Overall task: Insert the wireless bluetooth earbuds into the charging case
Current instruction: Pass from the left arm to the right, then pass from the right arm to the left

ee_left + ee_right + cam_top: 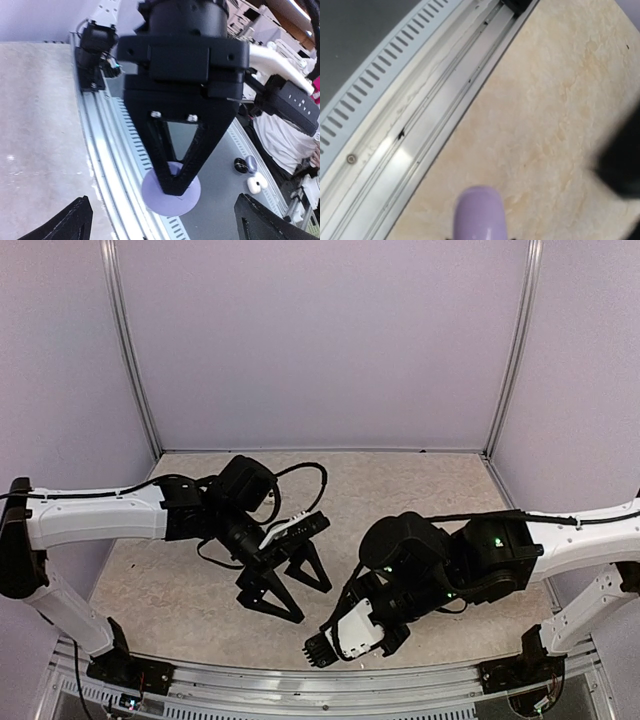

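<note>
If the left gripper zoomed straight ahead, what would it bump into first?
Probably the right arm's black gripper, whose jaws pinch a lilac rounded case. How far off it is stays unclear.

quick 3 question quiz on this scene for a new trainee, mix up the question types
1. True or false: the left gripper has its fingers spread wide with nothing held between them.
2. What do the right gripper fingers pinch? A) a lilac case B) a black cable C) a white cloth
3. Fill in: in the left wrist view, the small white piece lies on the ___ surface beyond the rail, not on the table.

Key: 1 true; 2 A; 3 grey
</note>
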`<state>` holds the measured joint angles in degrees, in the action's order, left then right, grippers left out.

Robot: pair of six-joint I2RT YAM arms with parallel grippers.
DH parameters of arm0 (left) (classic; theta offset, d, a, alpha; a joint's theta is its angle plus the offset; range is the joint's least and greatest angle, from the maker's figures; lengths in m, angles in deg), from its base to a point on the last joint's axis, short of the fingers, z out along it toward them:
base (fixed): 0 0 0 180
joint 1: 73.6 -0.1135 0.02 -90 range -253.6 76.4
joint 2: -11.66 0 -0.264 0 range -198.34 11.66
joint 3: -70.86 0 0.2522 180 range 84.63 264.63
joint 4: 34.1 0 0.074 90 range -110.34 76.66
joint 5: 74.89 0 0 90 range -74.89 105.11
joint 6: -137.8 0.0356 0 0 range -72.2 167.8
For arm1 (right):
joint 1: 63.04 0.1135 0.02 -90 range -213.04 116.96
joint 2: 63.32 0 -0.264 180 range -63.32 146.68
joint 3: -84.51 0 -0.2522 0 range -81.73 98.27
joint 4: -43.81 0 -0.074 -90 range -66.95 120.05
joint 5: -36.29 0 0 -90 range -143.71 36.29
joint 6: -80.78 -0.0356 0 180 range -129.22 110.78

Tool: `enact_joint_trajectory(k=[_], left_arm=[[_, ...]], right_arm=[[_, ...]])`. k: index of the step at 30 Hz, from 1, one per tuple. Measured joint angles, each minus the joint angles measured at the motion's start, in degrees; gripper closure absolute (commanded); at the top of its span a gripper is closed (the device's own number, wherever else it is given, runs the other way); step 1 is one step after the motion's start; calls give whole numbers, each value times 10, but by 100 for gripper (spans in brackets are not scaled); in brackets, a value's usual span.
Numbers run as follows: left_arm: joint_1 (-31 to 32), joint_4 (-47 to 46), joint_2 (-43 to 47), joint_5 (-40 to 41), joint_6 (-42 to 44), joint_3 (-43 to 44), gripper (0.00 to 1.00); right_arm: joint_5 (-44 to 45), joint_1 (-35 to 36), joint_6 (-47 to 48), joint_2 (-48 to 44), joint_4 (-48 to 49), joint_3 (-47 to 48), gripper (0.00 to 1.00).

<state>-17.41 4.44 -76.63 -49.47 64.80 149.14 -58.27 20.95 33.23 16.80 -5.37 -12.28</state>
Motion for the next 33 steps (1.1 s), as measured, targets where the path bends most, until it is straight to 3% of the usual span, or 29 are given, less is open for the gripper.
enact_joint_trajectory(k=[5, 9, 17, 22, 27, 33], left_arm=[[-66, -94, 94, 86, -57, -53, 1], [-112, -203, 200, 189, -117, -124, 1], [-127, -396, 340, 363, -209, -242, 1], [-89, -460, 353, 419, -215, -290, 1], [10, -461, 321, 459, -167, -287, 16], [56, -461, 262, 471, -130, -285, 34]], right_arm=[[-20, -29, -25, -10, 18, -10, 98], [-71, -101, -67, -50, 65, -40, 97], [-163, -193, -158, -79, 143, -43, 97], [-235, -243, -224, -77, 182, -41, 96], [-297, -265, -273, -51, 204, -15, 96], [-341, -268, -297, -24, 201, 9, 97]])
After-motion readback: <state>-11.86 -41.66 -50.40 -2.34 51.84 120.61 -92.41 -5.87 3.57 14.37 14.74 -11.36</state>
